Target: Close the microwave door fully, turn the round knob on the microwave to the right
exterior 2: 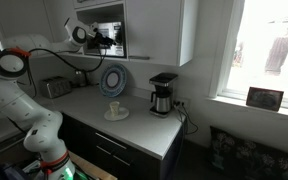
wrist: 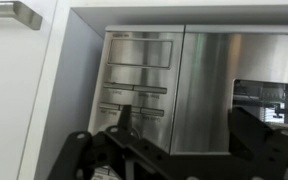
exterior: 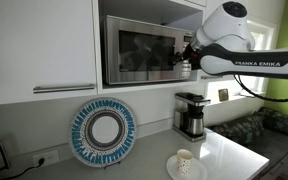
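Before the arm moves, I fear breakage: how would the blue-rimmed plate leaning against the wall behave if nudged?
Standing on its round edge, the plate probably rolls or topples easily. It looks ceramic, so likely stiff and breakable.

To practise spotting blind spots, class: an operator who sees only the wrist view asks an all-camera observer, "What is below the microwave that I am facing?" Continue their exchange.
Observer: A coffee maker stands on the counter, below the gripper at the microwave.
Operator: Anything else on that counter?
Observer: A cup on a saucer, nearer the front edge.
Operator: And further back?
Observer: A round patterned plate stands on its edge, leaning against the wall.
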`<state>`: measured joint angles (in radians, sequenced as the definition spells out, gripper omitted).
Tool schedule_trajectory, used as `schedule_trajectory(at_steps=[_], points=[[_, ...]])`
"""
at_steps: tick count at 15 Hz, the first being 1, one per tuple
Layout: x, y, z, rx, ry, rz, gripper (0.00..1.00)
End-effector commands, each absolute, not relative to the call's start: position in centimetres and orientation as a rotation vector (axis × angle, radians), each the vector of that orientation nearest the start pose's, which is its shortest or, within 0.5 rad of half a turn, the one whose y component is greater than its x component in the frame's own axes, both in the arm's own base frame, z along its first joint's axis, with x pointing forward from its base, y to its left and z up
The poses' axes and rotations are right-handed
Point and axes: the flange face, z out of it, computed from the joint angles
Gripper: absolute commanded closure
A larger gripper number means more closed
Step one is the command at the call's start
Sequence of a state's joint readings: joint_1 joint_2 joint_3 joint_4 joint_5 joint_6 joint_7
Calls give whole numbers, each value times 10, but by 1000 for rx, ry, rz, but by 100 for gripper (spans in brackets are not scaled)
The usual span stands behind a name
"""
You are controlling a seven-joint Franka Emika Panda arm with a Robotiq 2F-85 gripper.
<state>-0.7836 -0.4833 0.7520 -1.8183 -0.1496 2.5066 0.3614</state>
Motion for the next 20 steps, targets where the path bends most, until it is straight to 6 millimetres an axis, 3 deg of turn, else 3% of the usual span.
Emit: schedule_trajectory(at_steps=[1,4,8,15,20], points=[[487,107,782,-2904,280,-1764,0],[488,108,783,-2895,279,-1761,0],[481,93,807,-2940,244,-1796,0],[465,67,836,-3145,402,-1499,0],[472,69,848,-3180,314,-1376,0]])
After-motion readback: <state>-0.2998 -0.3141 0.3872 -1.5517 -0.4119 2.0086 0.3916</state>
